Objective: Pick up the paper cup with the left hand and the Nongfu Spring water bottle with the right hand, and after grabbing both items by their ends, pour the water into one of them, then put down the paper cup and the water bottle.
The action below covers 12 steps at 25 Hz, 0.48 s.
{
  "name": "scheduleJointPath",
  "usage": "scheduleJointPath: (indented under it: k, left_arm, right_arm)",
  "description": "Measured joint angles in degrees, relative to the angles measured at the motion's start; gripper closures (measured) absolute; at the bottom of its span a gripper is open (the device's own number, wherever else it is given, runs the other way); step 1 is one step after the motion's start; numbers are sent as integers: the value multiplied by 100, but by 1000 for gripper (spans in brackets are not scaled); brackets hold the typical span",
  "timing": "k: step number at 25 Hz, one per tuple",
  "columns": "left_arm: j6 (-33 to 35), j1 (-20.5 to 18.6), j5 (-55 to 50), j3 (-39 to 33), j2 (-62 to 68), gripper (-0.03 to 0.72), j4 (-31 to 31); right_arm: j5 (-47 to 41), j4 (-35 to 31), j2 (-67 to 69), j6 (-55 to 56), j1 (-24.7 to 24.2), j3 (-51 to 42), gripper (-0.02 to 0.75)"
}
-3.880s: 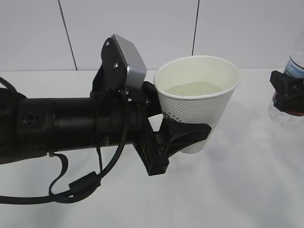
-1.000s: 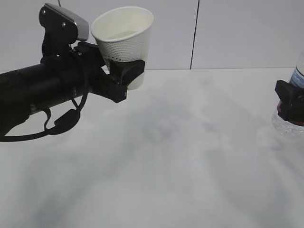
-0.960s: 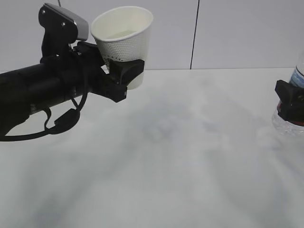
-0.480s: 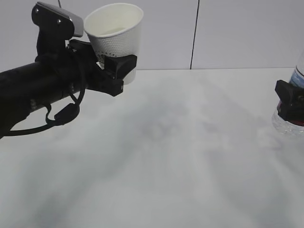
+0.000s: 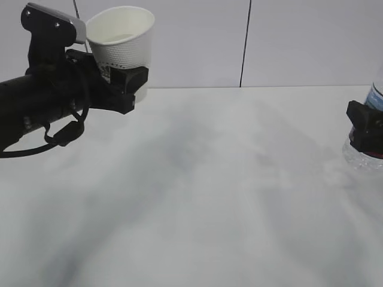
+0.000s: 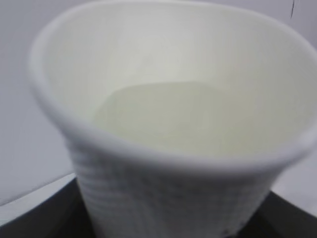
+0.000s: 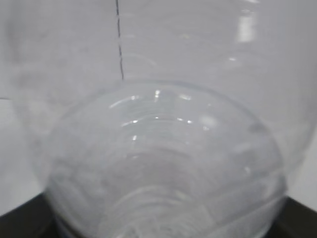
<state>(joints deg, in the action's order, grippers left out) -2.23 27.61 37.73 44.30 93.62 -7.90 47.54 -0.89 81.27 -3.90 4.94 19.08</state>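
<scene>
Small white dimpled paper cup [image 5: 122,37], water [image 6: 183,116] inside, clamped low between part-spread jaws of black left gripper [image 5: 128,84], upright, off table. Clear plastic bottle [image 5: 366,149] gripped near base by right gripper [image 5: 365,128]. Cup best lowered level, slowly, released only once seated.

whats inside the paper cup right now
The paper cup holds clear water, filling its lower part. The cup's bottom cannot be made out beneath it.

Slanted table view; close wrist cameras.
</scene>
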Motion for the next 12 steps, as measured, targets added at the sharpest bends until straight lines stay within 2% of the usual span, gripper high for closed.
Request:
scheduleJointPath:
  k: [7,12]
  left_arm:
    - [9,-273,-72,0,0,202,28]
    - [12,-444,-72,0,0,202,300]
  right_arm:
    - [0,0,0,0,0,0,218]
    - [0,0,0,0,0,0,218]
